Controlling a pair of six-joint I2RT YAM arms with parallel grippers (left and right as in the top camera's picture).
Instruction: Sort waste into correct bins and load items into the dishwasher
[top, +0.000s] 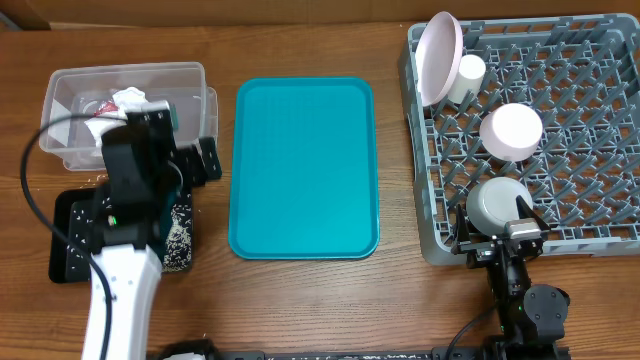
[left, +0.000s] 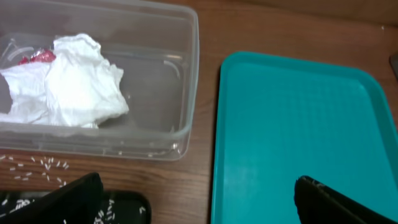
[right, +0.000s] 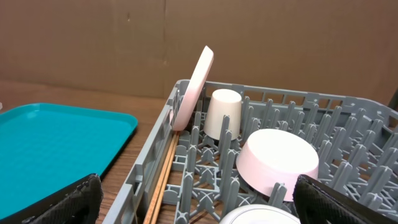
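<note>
Black fingers of the left gripper (left: 196, 186) stand wide apart with nothing between them, hanging above the far right corner of the shallow black rectangular tray (left: 127, 208). Loose white rice grains (top: 180, 232) speckle that tray, and a few more lie on the wooden table (top: 400, 300) between it and the clear rectangular plastic tub (left: 189, 74) just beyond. Inside the tub sit crumpled white paper napkins (left: 81, 84), with a small red wrapper scrap (left: 37, 58) tucked against their far left side. Just to the right of the tub lies the larger teal rectangular tray (top: 305, 165).

Across the table, the right gripper (right: 196, 186) likewise has its jaws spread wide and holds nothing. It sits at the near edge of the large square grey plastic dish rack (right: 155, 165). Closest to it among the pegs rests the pale grey bowl (top: 498, 202). Further in, the small pinkish-white bowl (right: 277, 162) is turned bottom up. Behind that, the small white cup (right: 222, 112) stands upside down. At the rack's far left corner, just beside the cup, the large round pale pink plate (right: 196, 87) stands on edge, leaning outward.
</note>
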